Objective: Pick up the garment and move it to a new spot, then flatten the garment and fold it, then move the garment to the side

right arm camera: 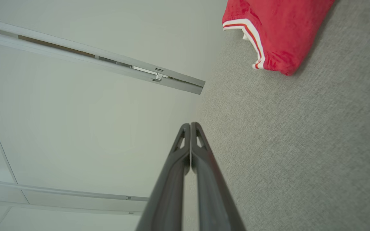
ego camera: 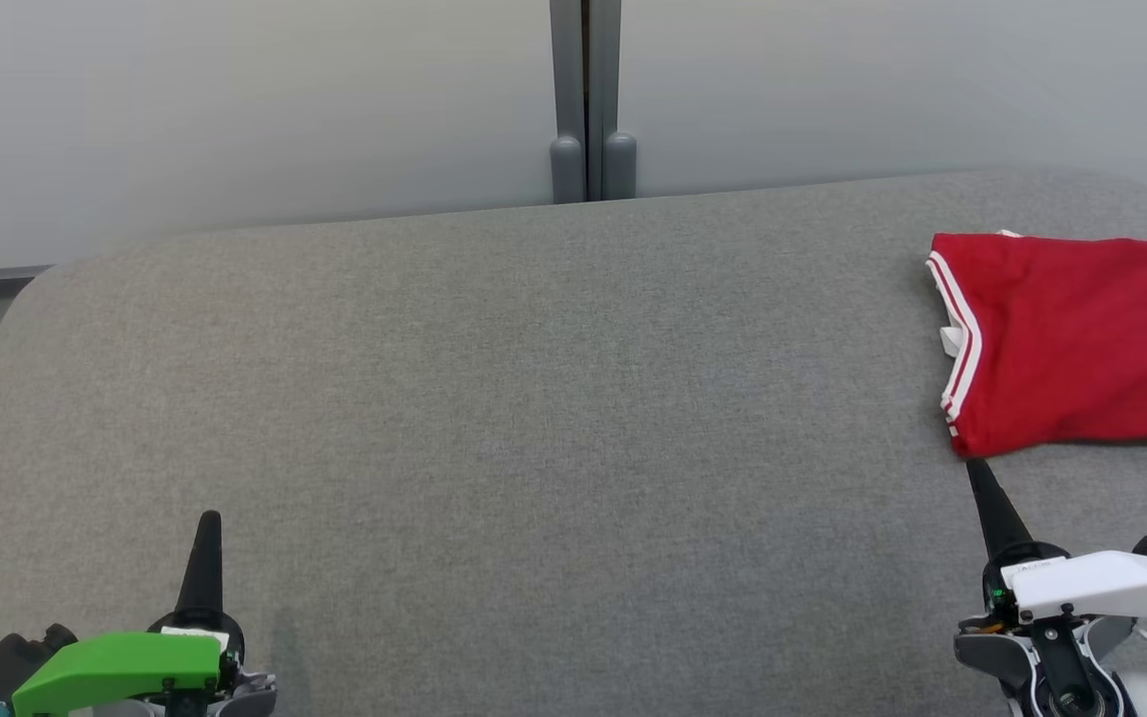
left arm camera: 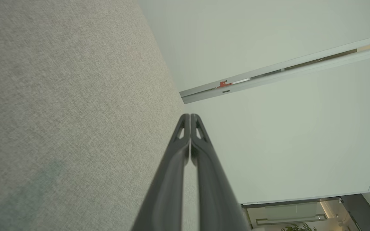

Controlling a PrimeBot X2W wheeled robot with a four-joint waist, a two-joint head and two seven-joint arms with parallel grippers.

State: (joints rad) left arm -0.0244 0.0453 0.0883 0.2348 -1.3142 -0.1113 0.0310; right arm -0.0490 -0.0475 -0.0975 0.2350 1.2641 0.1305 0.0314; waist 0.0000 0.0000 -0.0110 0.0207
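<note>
The garment [ego camera: 1081,344], red with white-striped trim, lies folded in a compact block at the far right of the table [ego camera: 534,398]. By the look of it the pick-up, flattening, folding and move to the side are all done, and little seems left beyond parking the arms. Its right part runs off the head view, so I cannot tell how square the fold is there, or how near it sits to the table's right edge.

The left gripper [ego camera: 207,533] is clenched on nothing, fingers pressed together, at the near left and well apart from the garment. The right gripper [ego camera: 979,476] is likewise clenched and empty. Its tip points at the garment's near left corner, just beside it, and the right wrist view shows bare table between them.

The middle and left of the table give wide open room. The far edge and its rounded corners run close to the wall [ego camera: 235,100] and a grey post [ego camera: 588,100]. The tight spot is the right side, where a careless sweep of the right arm could catch the trim and drag the fold open.
</note>
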